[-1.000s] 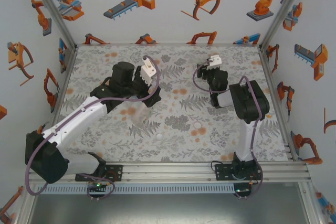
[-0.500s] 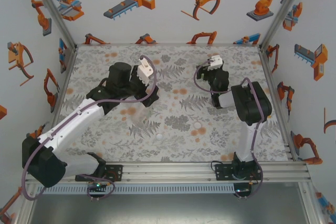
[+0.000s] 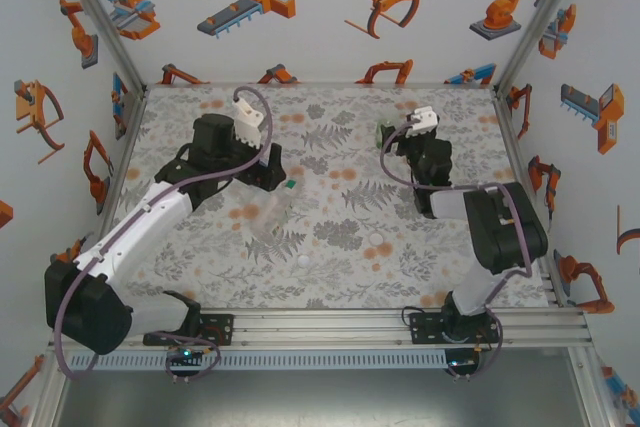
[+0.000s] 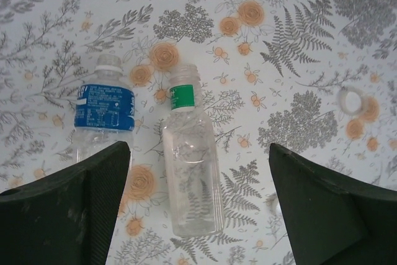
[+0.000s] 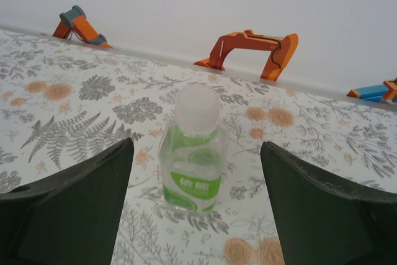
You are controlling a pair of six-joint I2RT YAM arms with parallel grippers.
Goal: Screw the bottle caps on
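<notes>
Illumination is bright, diffuse and even in all views. The grey floral-printed table surface (image 3: 340, 247) carries only faint, soft-edged shadows beside the arms. In the wrist views, the left gripper's black fingers (image 4: 68, 215) and the right gripper's black fingers (image 5: 68, 215) render dark and slightly soft at close range. The slim transparent plastic bottle (image 4: 189, 178) is sharp, with weak glare. The white back wall (image 5: 186, 4) is evenly lit.

The green bottle (image 5: 193, 159) reads "依能"; the blue label (image 4: 104, 107) is illegible.
</notes>
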